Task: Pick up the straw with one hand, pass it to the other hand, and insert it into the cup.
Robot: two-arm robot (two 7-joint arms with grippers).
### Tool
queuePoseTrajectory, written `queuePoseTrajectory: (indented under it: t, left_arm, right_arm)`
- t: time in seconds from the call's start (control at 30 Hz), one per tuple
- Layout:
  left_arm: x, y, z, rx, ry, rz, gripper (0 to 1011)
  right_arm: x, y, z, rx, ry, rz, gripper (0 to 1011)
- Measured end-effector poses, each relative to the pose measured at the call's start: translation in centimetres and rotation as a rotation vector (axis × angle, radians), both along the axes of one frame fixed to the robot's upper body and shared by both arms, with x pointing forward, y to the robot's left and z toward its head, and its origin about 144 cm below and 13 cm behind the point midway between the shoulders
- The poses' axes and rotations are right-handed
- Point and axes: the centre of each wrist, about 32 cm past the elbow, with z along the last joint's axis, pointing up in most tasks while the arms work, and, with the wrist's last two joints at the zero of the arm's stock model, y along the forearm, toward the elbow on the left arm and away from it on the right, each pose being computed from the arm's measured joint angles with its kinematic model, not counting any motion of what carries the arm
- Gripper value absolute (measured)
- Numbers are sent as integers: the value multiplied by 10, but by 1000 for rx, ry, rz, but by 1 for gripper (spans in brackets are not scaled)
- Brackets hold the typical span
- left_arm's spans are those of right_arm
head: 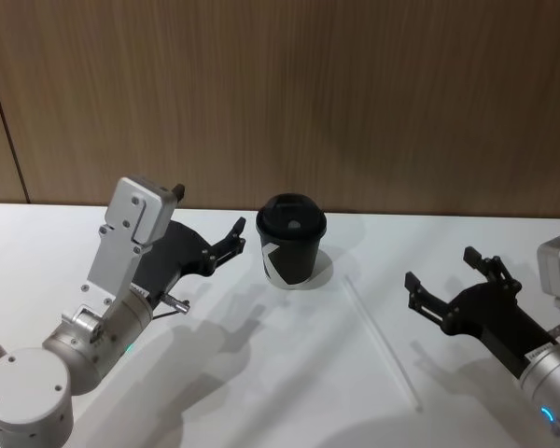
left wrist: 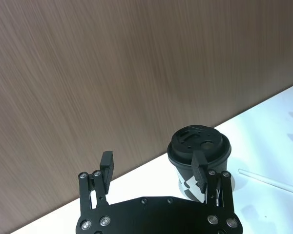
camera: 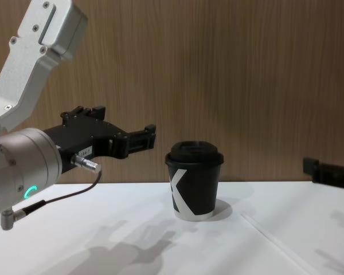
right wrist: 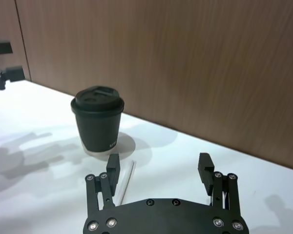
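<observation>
The straw [head: 381,341] lay flat on the table [head: 261,373], just right of the upright cup [head: 291,241]. Right gripper [head: 442,269] hovered beyond it, left gripper [left wrist: 153,163] left of the cup — both spread wide, empty.

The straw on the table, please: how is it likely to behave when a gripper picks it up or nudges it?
The straw looks long, thin and round, lying flat on the smooth white table, so a nudge would probably roll it. It seems very light and likely slightly bendy, so a hard pinch may crush it.
</observation>
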Motion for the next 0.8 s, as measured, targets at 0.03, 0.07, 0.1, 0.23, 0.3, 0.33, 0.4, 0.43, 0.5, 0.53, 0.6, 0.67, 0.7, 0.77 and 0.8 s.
queuePoseTrajectory:
  t: [0.03, 0.07, 0.1, 0.23, 0.3, 0.33, 0.4, 0.43, 0.5, 0.53, 0.6, 0.67, 0.7, 0.77, 0.8]
  left_arm:
    - [0, 0, 0, 0, 0, 0, 1003]
    - [0, 0, 0, 0, 0, 0, 1003]
    - [0, 0, 0, 0, 0, 0, 1003]
    - [0, 0, 0, 0, 0, 0, 1003]
    - [0, 0, 0, 0, 0, 0, 1003]
    - [0, 0, 0, 0, 0, 0, 1003]
    - [0, 0, 0, 0, 0, 0, 1003]
    - [0, 0, 0, 0, 0, 0, 1003]
    - [0, 0, 0, 0, 0, 0, 1003]
    - [0, 0, 0, 0, 0, 0, 1003]
    - [0, 0, 0, 0, 0, 0, 1003]
    - [0, 0, 0, 0, 0, 0, 1003]
    - [0, 0, 0, 0, 0, 0, 1003]
    - [0, 0, 0, 0, 0, 0, 1003]
    - [0, 0, 0, 0, 0, 0, 1003]
  right_arm:
    - [0, -1, 0, -3, 5, 2, 1001]
    - [-2, -2, 0, -9, 19, 7, 1001]
    - [-2, -2, 0, -10, 24, 8, 1001]
    - [-5, -4, 2, -15, 62, 17, 1001]
    - [-7, -4, 4, -15, 86, 22, 1001]
    - [-8, -4, 4, -15, 94, 24, 1001]
    - [-10, -4, 5, -14, 121, 30, 1001]
    - [-11, -4, 7, -13, 138, 33, 1001]
    - [-12, -3, 8, -12, 149, 38, 1001]
    - [-13, -3, 9, -11, 165, 44, 1001]
    - [-14, -3, 11, -11, 175, 49, 1001]
    - [-15, -2, 12, -13, 193, 58, 1001]
    - [-15, -1, 13, -13, 198, 60, 1001]
    - [-16, 0, 14, -15, 206, 66, 1001]
    - [-17, 0, 14, -16, 208, 69, 1001]
